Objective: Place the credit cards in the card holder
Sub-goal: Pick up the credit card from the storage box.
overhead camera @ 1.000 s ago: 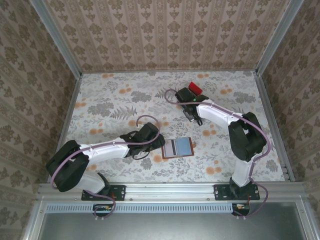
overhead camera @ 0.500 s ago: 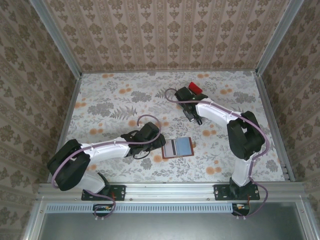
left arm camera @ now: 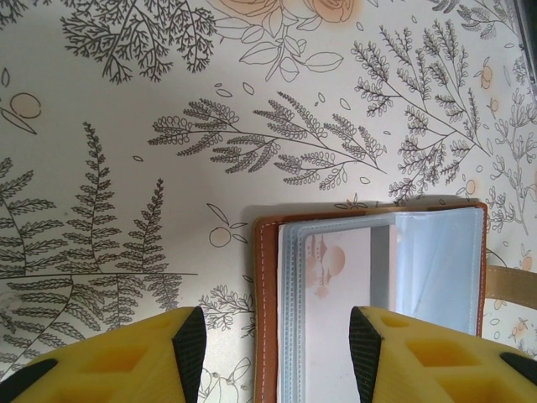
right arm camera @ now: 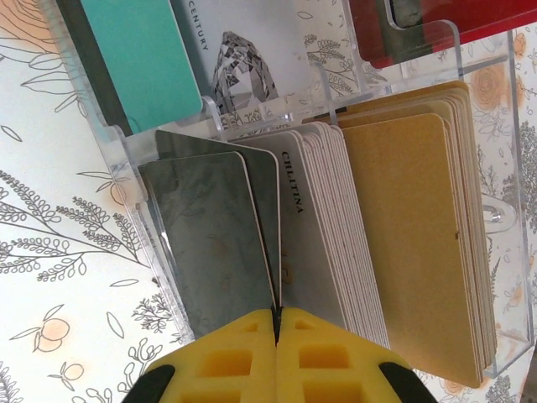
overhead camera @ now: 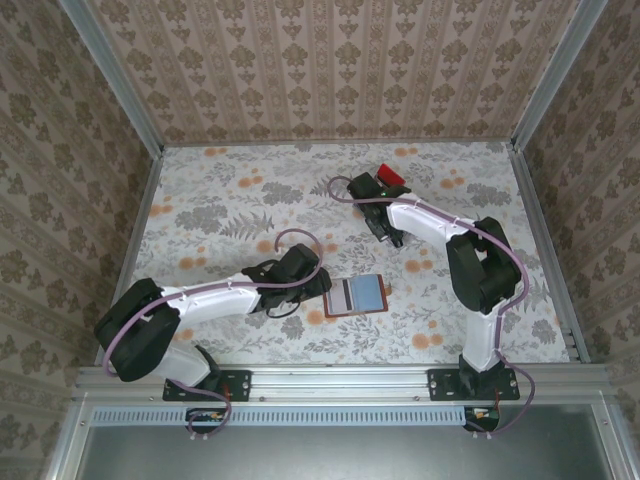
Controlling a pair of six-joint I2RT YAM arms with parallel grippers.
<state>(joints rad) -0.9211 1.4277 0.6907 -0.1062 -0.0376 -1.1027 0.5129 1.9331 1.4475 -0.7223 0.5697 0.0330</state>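
Note:
The brown card holder (overhead camera: 355, 297) lies open on the table, grey and blue pockets up. In the left wrist view its brown stitched edge (left arm camera: 268, 319) lies between my open left gripper (left arm camera: 277, 353) fingers, and a pale card (left arm camera: 336, 269) with a pinkish print sits in the left pocket. My left gripper (overhead camera: 322, 290) hovers at the holder's left edge. My right gripper (right arm camera: 277, 317) is at the clear rack, shut on the edge of a grey credit card (right arm camera: 210, 243) that tilts out from the row of cards. From above, the right gripper (overhead camera: 380, 185) is at the back centre.
The clear plastic rack (right arm camera: 495, 218) holds rows of white, tan, teal and red cards; from above it shows as a red patch (overhead camera: 390, 176). Metal rails and patterned walls close the table on three sides. Open floral tabletop lies between rack and holder.
The right arm's wrist has edged slightly left and back at the rack, and its elbow has shifted left. The left arm and the card holder have stayed put.

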